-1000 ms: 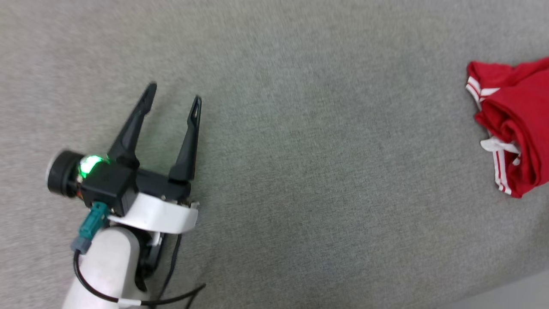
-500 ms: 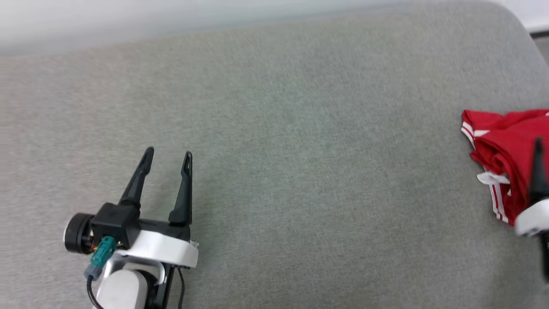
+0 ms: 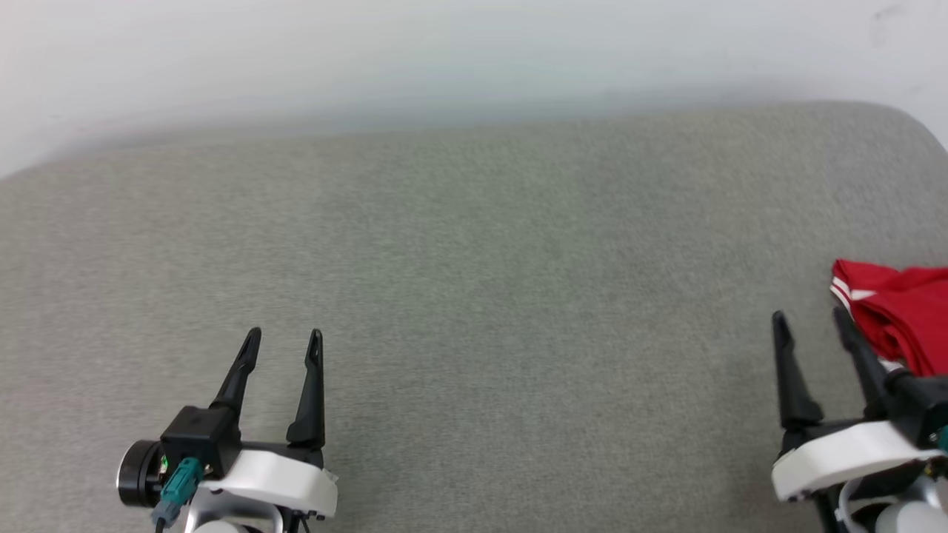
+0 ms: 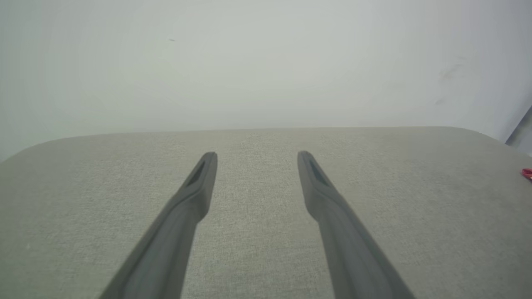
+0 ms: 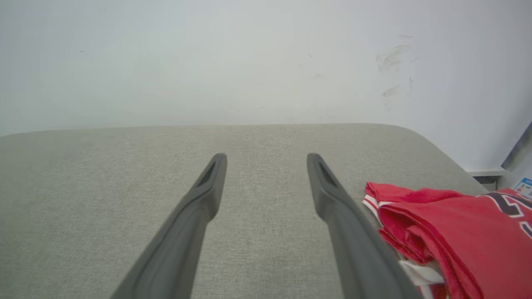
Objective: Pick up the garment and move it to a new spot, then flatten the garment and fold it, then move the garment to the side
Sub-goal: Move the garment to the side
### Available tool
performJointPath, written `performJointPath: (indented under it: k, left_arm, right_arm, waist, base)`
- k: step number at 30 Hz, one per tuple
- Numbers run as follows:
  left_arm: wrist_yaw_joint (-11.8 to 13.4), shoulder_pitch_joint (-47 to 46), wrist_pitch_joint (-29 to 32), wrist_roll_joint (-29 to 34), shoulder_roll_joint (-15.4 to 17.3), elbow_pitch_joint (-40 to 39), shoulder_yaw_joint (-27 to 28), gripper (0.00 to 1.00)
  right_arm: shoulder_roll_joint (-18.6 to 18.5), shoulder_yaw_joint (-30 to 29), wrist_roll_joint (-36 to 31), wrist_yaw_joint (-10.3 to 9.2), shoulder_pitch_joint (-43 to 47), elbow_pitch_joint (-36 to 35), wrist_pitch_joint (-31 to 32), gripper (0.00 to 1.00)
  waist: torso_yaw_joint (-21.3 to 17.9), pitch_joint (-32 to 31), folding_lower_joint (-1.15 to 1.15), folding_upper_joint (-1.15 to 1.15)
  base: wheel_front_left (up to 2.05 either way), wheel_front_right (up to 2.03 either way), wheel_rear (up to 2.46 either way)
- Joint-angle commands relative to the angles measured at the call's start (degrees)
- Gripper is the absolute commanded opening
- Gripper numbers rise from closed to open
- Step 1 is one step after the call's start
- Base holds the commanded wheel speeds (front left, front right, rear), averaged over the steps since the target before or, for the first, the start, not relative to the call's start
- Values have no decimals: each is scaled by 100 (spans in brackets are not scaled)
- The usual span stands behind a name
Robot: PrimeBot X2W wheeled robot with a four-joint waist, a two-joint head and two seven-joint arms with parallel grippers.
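Observation:
The garment [image 3: 903, 322], a red jersey with white striped trim and black numerals, lies bunched at the right edge of the grey cushion in the head view. In the right wrist view the garment [image 5: 453, 232] sits just right of the right finger. My right gripper [image 3: 811, 323] stands open at the lower right, beside the garment's left edge, with nothing between its fingers [image 5: 191, 224]. My left gripper [image 3: 284, 340] is open at the lower left, far from the garment, over bare cushion. A sliver of the garment [image 4: 528, 173] shows at the left wrist view's right edge.
A grey fabric cushion [image 3: 481, 281] spreads across the head view, with rounded far corners. A pale wall [image 3: 444, 52] rises right behind its far edge. Marks on the wall [image 5: 390, 58] show in the right wrist view.
The head camera has tilted up, so the wall and the cushion's far edge have come into view. My right gripper has come into the picture at the lower right. Both grippers stay open.

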Motion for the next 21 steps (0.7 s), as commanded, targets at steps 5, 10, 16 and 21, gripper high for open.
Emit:
performJointPath:
  k: [5, 10, 16, 21]
  left_arm:
    - [-33, 220, -13, 62, -16, 70, 106, 100]
    - [-27, 470, -13, 115, -18, 100, 198, 100]
    - [-73, 710, -13, 180, -30, 78, 254, 100]
    - [-91, 778, -13, 225, -65, 102, 280, 100]
  right_arm:
    - [115, 297, -14, -7, 520, -642, 176, 100]
    - [164, 309, -34, -7, 983, -1112, 390, 100]
    - [185, 234, -43, -7, 1410, -1557, 585, 100]
    - [185, 225, 9, -6, 1569, -1744, 652, 100]
  waist:
    - [294, -360, 1, 0]
    - [325, -635, 1, 0]
    - [300, -810, 1, 0]
    - [291, -861, 1, 0]
  base:
    - [0, 0, 0]
    - [0, 0, 0]
    - [0, 0, 0]
    - [0, 0, 0]
